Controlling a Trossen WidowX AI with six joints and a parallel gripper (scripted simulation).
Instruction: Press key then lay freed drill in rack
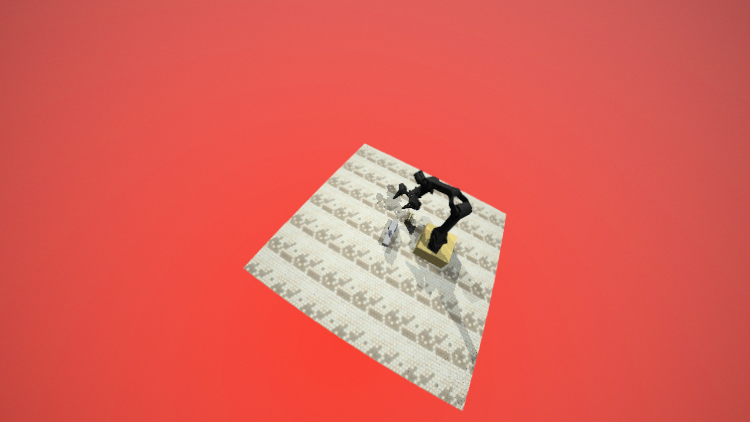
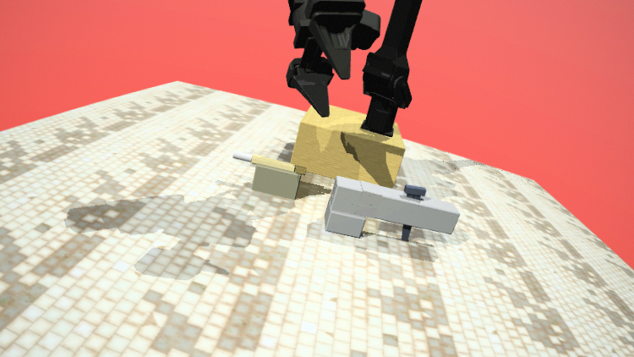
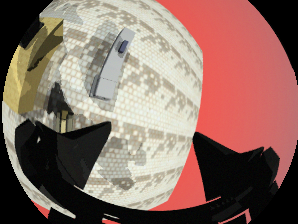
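Observation:
The yellow drill [image 2: 272,163] [image 3: 64,122] lies lengthwise in the low olive rack [image 2: 276,182]. Its pale round tip sticks out past the rack's left end in the exterior view. The grey block [image 1: 387,240] [image 2: 385,204] [image 3: 111,70] stands apart from the rack. The dark blue key [image 2: 414,191] [image 3: 123,46] has its head raised above the block's top, and a dark blue piece shows below the block. My gripper [image 1: 399,202] [image 2: 334,97] [image 3: 153,131] is wide open and empty, held high above the floor and clear of the drill. In the wrist view a finger hides part of the rack and drill.
The arm stands on a yellow wooden base [image 1: 431,255] [image 2: 346,155] [image 3: 31,80], behind the rack and the grey block in the exterior view. The tiled floor [image 1: 314,251] [image 2: 310,301] ends at straight edges with red beyond.

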